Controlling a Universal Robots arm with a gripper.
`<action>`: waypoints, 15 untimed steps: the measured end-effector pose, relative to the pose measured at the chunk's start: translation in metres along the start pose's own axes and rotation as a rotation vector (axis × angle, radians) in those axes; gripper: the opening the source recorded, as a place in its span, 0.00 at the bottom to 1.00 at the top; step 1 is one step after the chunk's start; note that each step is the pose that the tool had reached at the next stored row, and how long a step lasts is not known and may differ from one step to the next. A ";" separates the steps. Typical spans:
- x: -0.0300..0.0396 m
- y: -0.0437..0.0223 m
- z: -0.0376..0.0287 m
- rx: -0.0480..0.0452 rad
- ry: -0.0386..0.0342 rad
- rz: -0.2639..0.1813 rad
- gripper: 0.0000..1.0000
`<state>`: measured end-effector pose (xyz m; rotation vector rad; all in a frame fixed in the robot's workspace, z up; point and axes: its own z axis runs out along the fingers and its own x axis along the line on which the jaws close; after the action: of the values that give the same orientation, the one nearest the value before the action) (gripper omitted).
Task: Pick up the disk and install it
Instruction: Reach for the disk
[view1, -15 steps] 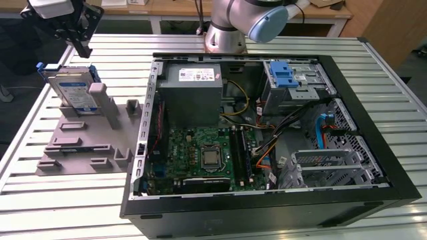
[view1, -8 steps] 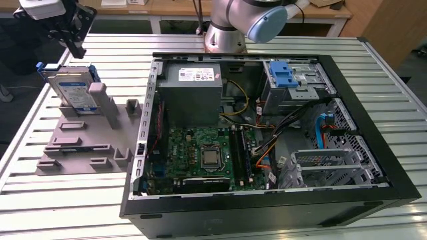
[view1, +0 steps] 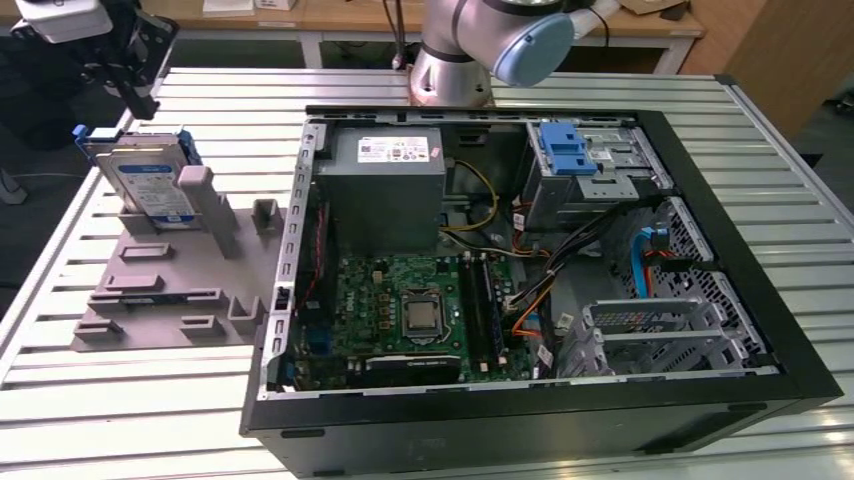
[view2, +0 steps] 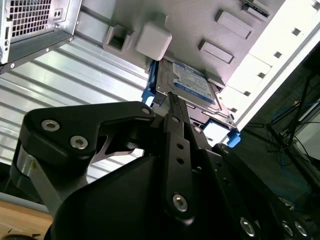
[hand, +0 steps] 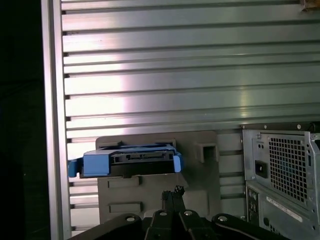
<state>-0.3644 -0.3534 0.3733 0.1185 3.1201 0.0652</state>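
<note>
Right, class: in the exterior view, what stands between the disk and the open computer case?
The grey holder plate carries a tall post and a short post; both stand between the disk and the computer case, as the exterior view shows.

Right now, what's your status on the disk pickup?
Status: claw shut, empty, hovering near disk, not touching. Disk upright in grey holder beside the open computer case. Nothing between claw and disk.

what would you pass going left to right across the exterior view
silver rectangular disk in its blue plastic frame → large grey metal box → blue ribbed plastic latch → silver perforated metal panel
</note>
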 end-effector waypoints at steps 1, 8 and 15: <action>0.0002 0.0000 0.0001 -0.0001 0.0000 0.000 0.11; 0.0015 -0.0001 0.0003 0.0000 0.0002 0.000 0.11; 0.0105 0.0010 0.0016 0.0004 0.0027 0.000 0.11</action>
<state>-0.3747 -0.3515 0.3715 0.1186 3.1228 0.0648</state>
